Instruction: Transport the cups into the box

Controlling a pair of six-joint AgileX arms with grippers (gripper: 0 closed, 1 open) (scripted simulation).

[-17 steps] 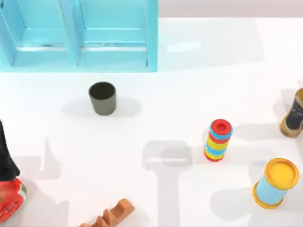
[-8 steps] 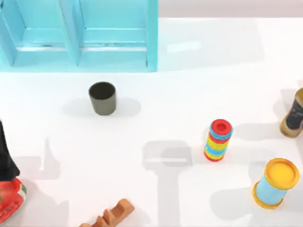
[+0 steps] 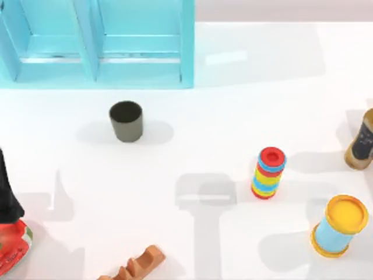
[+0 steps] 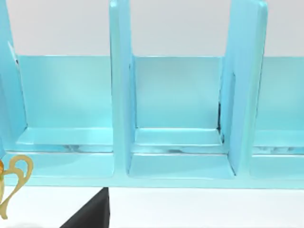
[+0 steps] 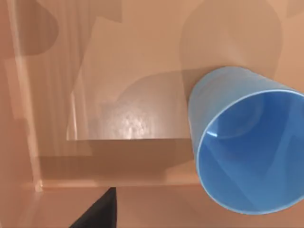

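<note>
The dark grey-olive cup [image 3: 126, 121] stands upright on the white table [image 3: 233, 105], a little in front of the turquoise shelf unit [image 3: 96, 44]. In the right wrist view the blue cup [image 5: 244, 142] is tilted with its mouth toward the camera, against the tan floor and walls of the box [image 5: 104, 95]. A dark part of my right gripper [image 5: 97, 211] shows at that picture's edge, apart from the cup. A dark part of my left gripper [image 4: 90, 214] faces the turquoise shelf compartments [image 4: 178, 114].
A rainbow ring stack [image 3: 268, 172] and a yellow-lidded light-blue tub [image 3: 339, 226] stand at the right. A brown bottle [image 3: 362, 141] sits at the right edge. A brown ridged piece [image 3: 137, 265] lies at the front; a red and green object [image 3: 11, 248] at front left.
</note>
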